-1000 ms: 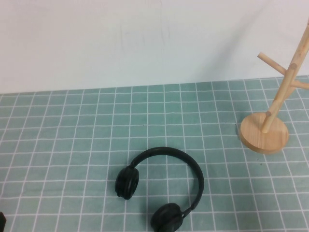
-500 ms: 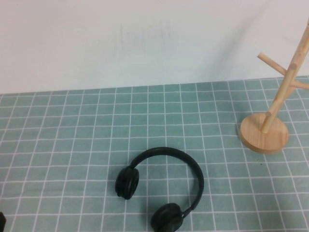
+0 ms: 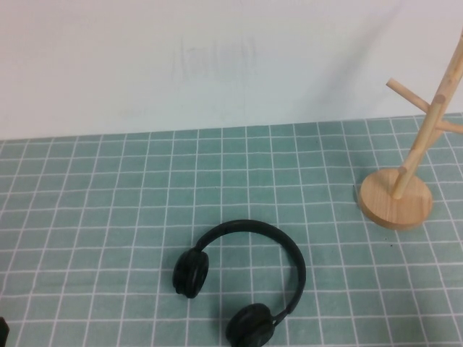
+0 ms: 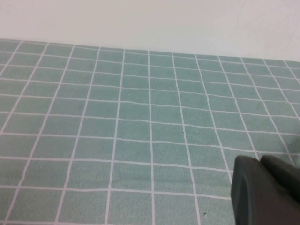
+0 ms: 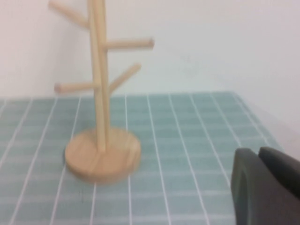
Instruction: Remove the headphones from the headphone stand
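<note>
The black headphones (image 3: 242, 282) lie flat on the green checked cloth at the front middle, off the stand, with both ear cups on the cloth. The light wooden headphone stand (image 3: 396, 199) stands upright at the right, its pegs bare; it also shows in the right wrist view (image 5: 102, 157). My left gripper (image 4: 260, 160) is shut and empty over bare cloth; only a dark bit of it (image 3: 2, 331) shows at the front left corner of the high view. My right gripper (image 5: 259, 151) is shut and empty, on the near side of the stand and apart from it.
The green checked cloth (image 3: 108, 217) covers the table up to a plain white wall (image 3: 217, 58) at the back. The cloth's right edge (image 5: 255, 117) shows beyond the stand in the right wrist view.
</note>
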